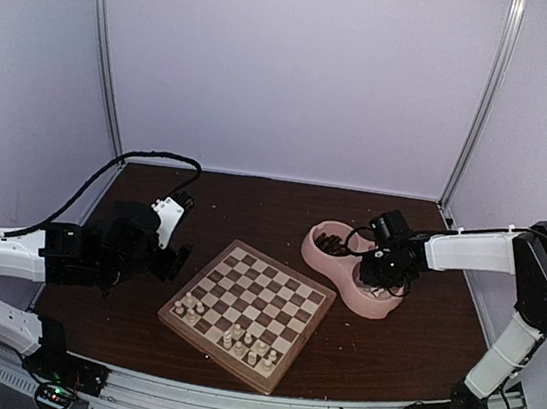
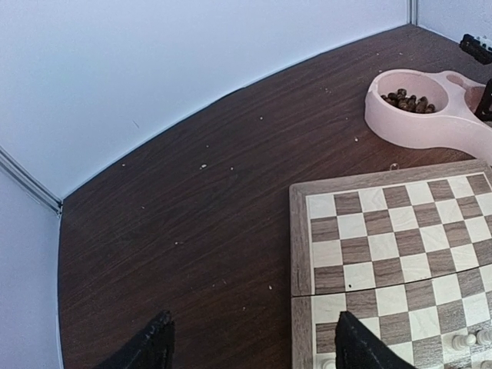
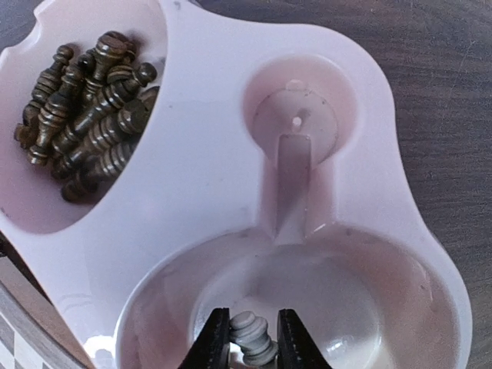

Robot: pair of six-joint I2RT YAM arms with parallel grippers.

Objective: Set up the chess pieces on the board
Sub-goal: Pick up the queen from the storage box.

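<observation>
The board (image 1: 272,295) lies in the middle of the table with several pale chess pieces (image 1: 236,339) on its near rows. In the left wrist view its left rim (image 2: 300,254) and a few pieces (image 2: 465,340) show. My right gripper (image 3: 254,317) reaches down into the near compartment of the pink bowl (image 3: 215,177), its jaws shut on a pale chess piece (image 3: 252,338) that leans between them. From above, the right gripper (image 1: 385,280) is over that compartment. My left gripper (image 2: 254,319) stands open and empty above the board's left edge, at the board's left (image 1: 174,257) in the top view.
The bowl's other compartment holds several dark brown pieces (image 3: 88,131), also visible in the left wrist view (image 2: 407,101). The pink bowl (image 1: 332,258) sits right of the board. White walls close the back and sides. A black cable (image 1: 148,160) runs along the left.
</observation>
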